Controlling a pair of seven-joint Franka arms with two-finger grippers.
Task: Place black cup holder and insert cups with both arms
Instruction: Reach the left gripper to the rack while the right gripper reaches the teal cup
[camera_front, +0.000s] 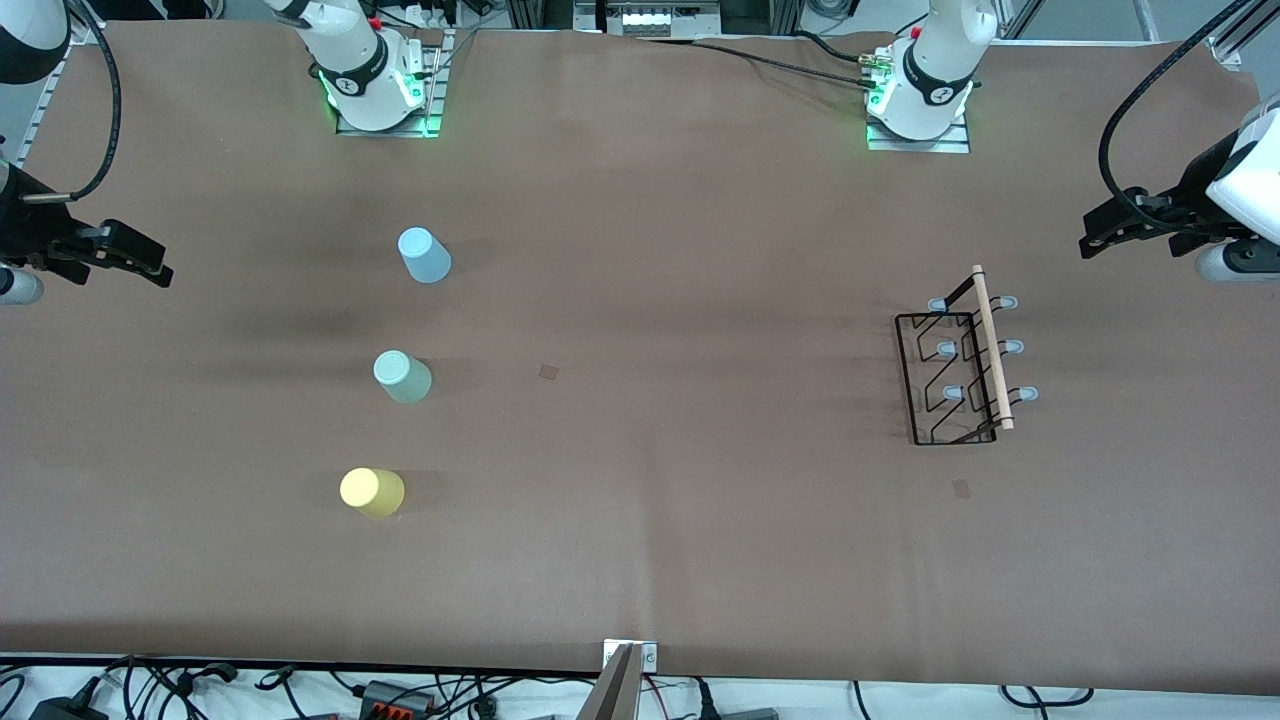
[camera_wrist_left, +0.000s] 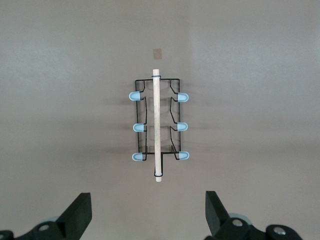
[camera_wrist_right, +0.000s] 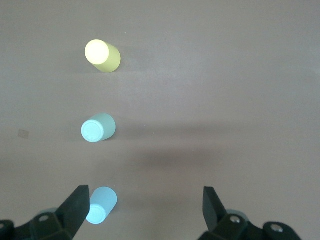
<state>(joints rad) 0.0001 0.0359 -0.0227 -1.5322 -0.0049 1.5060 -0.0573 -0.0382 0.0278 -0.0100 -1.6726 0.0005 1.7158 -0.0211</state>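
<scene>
The holder (camera_front: 962, 362) stands near the left arm's end of the table (camera_front: 680, 520); three upturned cups (camera_front: 403, 377) line up toward the right arm's end. Left gripper (camera_wrist_left: 149, 214) and right gripper (camera_wrist_right: 145, 210) hover with fingers apart.

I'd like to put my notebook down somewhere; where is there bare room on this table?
The widest bare patch lies between the three cups, light blue, mint green, yellow, and the black cup holder. The strip nearer the front camera is bare too. Nothing is crowded.
</scene>
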